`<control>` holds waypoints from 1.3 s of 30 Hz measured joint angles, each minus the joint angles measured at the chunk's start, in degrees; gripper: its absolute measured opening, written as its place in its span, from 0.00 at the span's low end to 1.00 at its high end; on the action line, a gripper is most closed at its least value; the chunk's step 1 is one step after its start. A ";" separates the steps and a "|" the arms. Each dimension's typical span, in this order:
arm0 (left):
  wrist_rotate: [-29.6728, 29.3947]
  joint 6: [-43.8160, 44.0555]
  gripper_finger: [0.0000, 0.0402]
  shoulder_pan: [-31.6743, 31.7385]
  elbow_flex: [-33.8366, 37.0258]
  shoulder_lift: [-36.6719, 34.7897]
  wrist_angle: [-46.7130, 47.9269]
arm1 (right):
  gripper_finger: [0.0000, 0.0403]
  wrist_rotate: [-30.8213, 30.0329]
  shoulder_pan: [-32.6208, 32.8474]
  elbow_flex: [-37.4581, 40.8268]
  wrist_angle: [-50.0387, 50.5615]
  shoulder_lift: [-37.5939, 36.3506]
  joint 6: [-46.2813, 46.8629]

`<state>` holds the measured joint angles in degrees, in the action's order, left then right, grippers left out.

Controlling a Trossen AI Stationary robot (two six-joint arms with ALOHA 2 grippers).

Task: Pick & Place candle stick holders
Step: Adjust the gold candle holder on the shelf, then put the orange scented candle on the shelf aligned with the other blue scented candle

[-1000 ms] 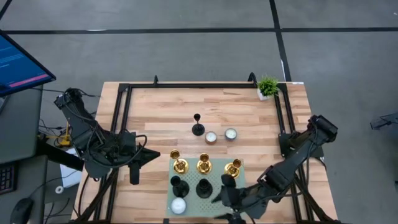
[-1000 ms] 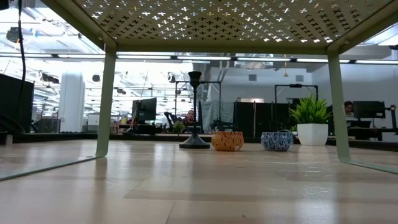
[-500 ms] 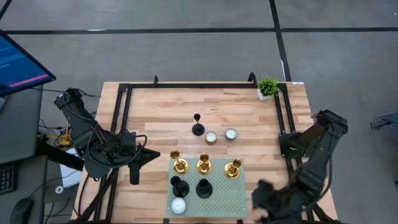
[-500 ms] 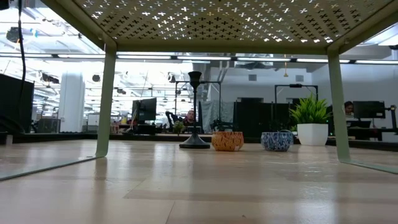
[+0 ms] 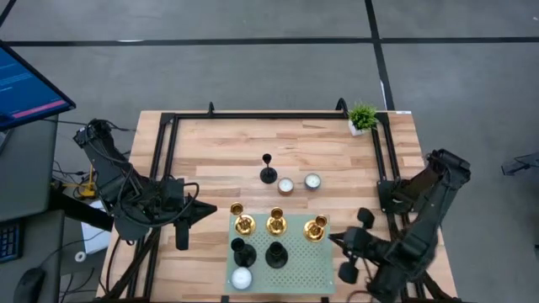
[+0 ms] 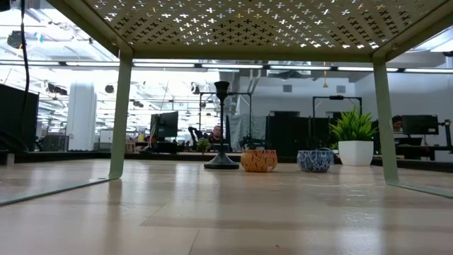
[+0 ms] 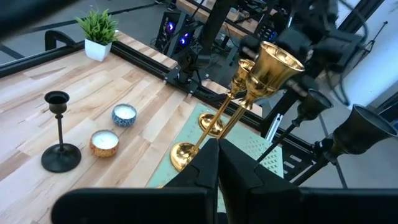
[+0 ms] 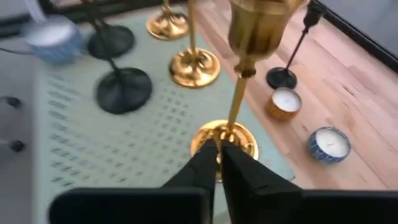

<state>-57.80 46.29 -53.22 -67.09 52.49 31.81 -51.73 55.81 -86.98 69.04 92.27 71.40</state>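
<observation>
Five candle holders are seen standing on the pale green perforated stand (image 5: pixel 313 268): three gold along its far edge, two black in front of them. A sixth, black holder (image 5: pixel 268 169) stands apart on the wooden table (image 5: pixel 210 160), near two small candles (image 5: pixel 299 183). The step in hand is judged to be an approach to the nearest gold holder (image 8: pixel 235 87), not yet gripped. The right gripper (image 8: pixel 219 163) is held low just beside the stand, fingers pressed together and empty, so they must be spread before closing round the stem. The left gripper (image 7: pixel 217 162) is parked beside the stand's left edge, likewise closed on nothing.
</observation>
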 joint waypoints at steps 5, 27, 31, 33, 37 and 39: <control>0.00 -1.01 0.02 0.01 0.00 0.00 -0.08 | 0.04 2.81 -3.47 6.48 -4.53 -0.08 -1.45; 0.00 -1.50 0.02 0.00 0.00 0.00 -0.20 | 0.00 11.29 -13.42 14.14 -23.10 -0.38 -18.66; 0.00 -1.50 0.02 0.00 0.00 0.00 -0.20 | 0.00 14.50 -15.45 14.14 -26.52 -0.11 -23.79; 0.00 -1.50 0.02 0.01 0.00 0.00 -0.22 | 0.00 14.60 -15.87 14.17 -26.09 -0.47 -23.82; 0.00 -1.50 0.02 -0.01 0.00 0.00 -0.22 | 0.00 15.70 -14.76 14.17 -25.82 -3.52 -24.01; 0.00 -1.67 0.02 0.00 0.00 0.00 -0.23 | 0.00 17.37 -13.75 14.17 -25.82 -5.41 -24.44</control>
<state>-57.80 44.62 -53.22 -67.09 52.49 31.58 -34.36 42.06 -72.82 43.22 86.86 46.96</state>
